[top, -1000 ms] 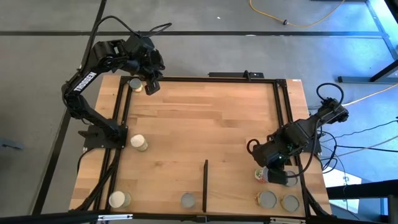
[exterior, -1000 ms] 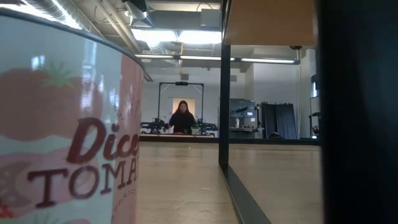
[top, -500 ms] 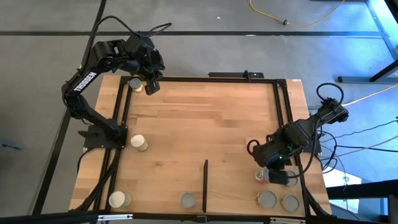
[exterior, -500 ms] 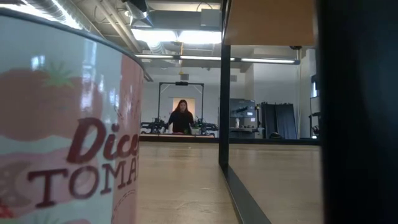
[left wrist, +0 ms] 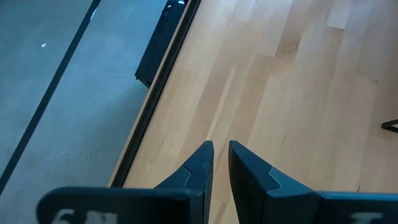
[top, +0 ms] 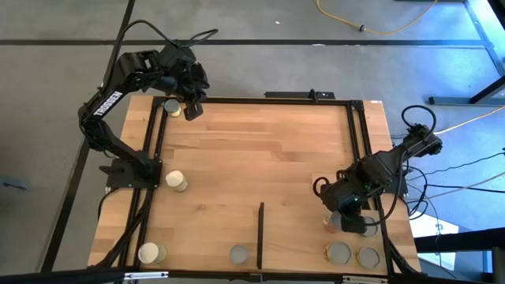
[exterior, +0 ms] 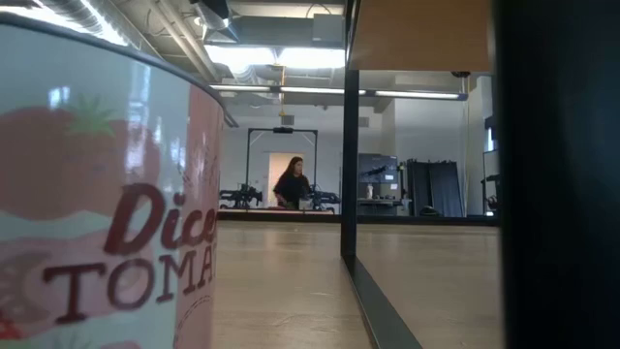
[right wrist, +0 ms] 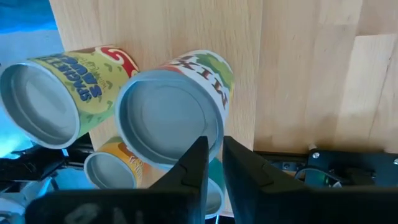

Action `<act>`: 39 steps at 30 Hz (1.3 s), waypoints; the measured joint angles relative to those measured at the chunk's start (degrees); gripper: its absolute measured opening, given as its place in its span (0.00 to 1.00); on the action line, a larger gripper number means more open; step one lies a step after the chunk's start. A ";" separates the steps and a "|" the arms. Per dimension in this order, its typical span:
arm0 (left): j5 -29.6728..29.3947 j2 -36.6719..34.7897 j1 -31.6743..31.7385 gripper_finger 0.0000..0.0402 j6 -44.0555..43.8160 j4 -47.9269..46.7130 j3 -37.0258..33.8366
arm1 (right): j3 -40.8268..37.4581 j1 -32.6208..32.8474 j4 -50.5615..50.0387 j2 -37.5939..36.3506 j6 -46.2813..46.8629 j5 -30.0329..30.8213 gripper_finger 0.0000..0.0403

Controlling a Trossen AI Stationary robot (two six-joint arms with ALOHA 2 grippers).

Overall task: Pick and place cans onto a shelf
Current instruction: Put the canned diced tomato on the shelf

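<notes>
Several cans stand around the table. One grey-topped can [right wrist: 168,121] with a red and green label sits on the light-wood shelf [top: 300,237], under my right gripper [right wrist: 211,155], whose fingers are nearly together over its rim. Two more cans [top: 339,252] [top: 368,256] stand at the shelf's near edge. My left gripper [left wrist: 221,155] hovers shut and empty over the table's far left corner, beside a can [top: 171,106]. Other cans [top: 175,180] [top: 150,252] [top: 238,254] stand along the left and near sides. My right gripper points steeply down over the can's top rim [right wrist: 214,134], on the side nearest the wrist. Its fingertips [right wrist: 198,152] overlap that rim in the wrist view. I cannot tell whether they touch it. The can stands on the shelf.
A thin black strip [top: 260,233] edges the shelf on its left. Black frame rails [top: 158,142] run along the table's left, far and right sides. In the low view a tomato can [exterior: 97,194] fills the left, beside a black post [exterior: 351,145]. A person [exterior: 293,184] stands far back.
My right gripper has stayed over the can, rolling only slightly. In the high view less of that can's red and white side now shows past it. The person far back in the room has stepped to the right.
</notes>
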 joint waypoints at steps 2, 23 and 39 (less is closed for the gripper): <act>0.00 0.00 0.00 0.10 0.00 0.00 0.00 | 0.00 -0.03 0.00 -0.02 -1.01 -0.09 0.12; 6.88 0.00 -2.97 0.10 -5.23 -6.91 0.00 | 12.96 -1.14 0.03 -0.04 -6.08 15.98 0.01; 6.98 0.02 -7.68 0.15 -8.41 -6.93 0.00 | 16.74 -1.14 -0.04 -1.19 -10.16 27.65 0.01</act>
